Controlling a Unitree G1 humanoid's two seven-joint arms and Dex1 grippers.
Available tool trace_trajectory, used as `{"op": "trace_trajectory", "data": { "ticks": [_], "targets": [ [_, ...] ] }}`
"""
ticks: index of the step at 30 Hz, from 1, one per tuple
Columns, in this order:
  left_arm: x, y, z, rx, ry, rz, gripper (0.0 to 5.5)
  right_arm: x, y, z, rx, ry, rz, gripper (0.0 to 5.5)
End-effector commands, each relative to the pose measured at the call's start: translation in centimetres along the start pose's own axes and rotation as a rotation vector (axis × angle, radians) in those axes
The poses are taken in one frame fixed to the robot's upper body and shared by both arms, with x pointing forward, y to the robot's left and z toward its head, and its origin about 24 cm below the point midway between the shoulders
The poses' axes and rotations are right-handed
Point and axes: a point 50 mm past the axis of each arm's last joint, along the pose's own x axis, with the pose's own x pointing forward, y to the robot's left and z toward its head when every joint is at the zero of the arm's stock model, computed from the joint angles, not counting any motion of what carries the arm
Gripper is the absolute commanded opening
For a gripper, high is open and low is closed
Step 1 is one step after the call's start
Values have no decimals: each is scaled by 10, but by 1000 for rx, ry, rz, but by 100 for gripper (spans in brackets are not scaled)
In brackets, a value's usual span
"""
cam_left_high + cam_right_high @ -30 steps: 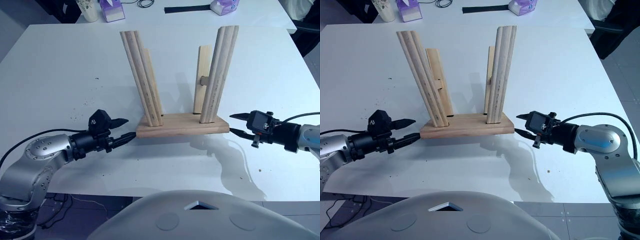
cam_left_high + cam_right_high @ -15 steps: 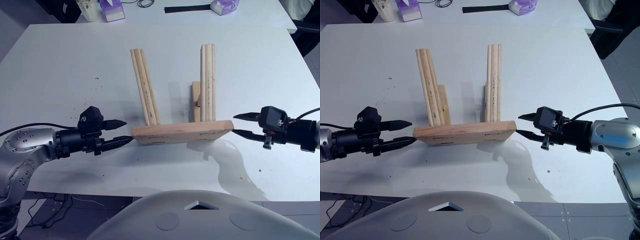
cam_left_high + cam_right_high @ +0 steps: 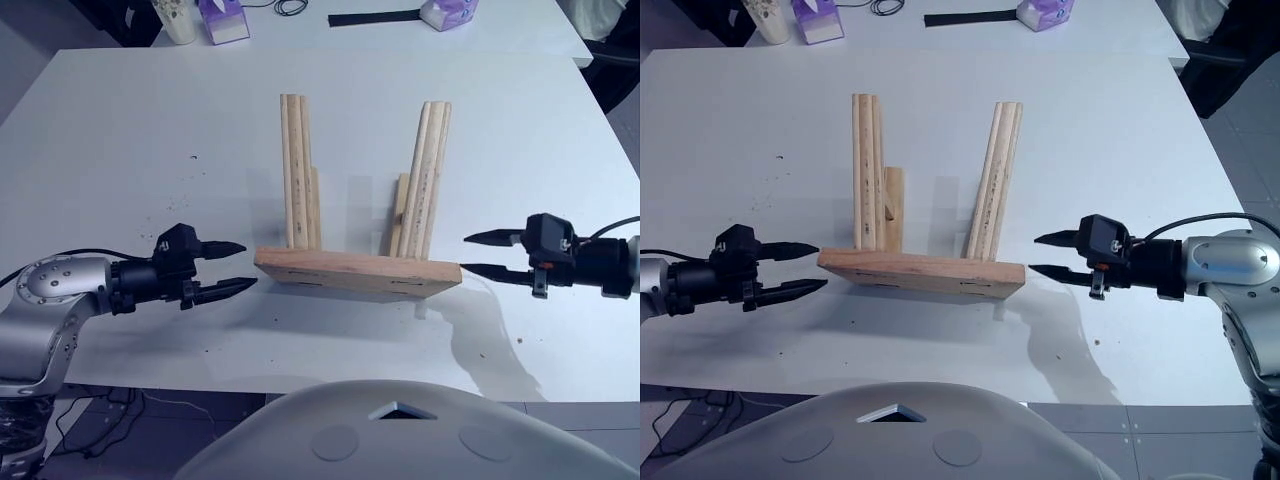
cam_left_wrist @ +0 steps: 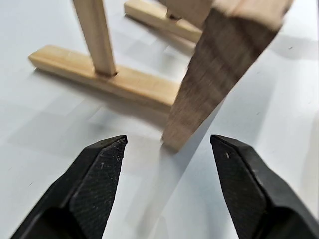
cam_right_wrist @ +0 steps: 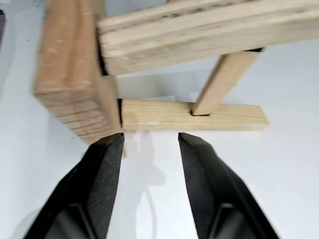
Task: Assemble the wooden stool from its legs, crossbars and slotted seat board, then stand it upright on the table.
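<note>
The assembled wooden stool lies on its side on the white table (image 3: 120, 130). Its seat board (image 3: 358, 274) stands on edge nearest me, and the legs (image 3: 298, 170) point away across the table, joined by a crossbar (image 5: 222, 82). My left gripper (image 3: 245, 265) is open just off the board's left end, its fingers not touching the wood. At the board's right end my right gripper (image 3: 466, 253) is also open, with a small gap to the board. In the left wrist view, the board's corner (image 4: 224, 64) sits between and beyond the left fingertips (image 4: 107, 164).
At the table's far edge stand a cup (image 3: 178, 20), a purple tissue box (image 3: 224, 20), a second tissue pack (image 3: 448, 12) and a black strip (image 3: 372, 18). Bare tabletop spreads to the left and right of the stool.
The stool has tipped from legs-up on its flat seat onto its side, the seat now on edge. The left gripper has drawn outward a little from the board's left end.
</note>
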Motion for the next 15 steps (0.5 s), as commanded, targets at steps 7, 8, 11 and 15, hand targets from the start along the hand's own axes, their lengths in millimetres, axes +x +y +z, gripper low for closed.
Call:
{"op": "trace_trajectory", "data": {
  "ticks": [7,8,11,15],
  "targets": [
    [36,-3,-43,151,96,-73,364,34,15,-51,48,78,135,290],
    [41,1,-43,167,89,-68,364,38,16,-54,45,79,141,290],
    [49,13,-43,206,69,-38,364,50,16,-59,33,76,150,290],
    [58,17,-43,231,47,-55,364,62,18,-62,27,63,151,290]
  ]
}}
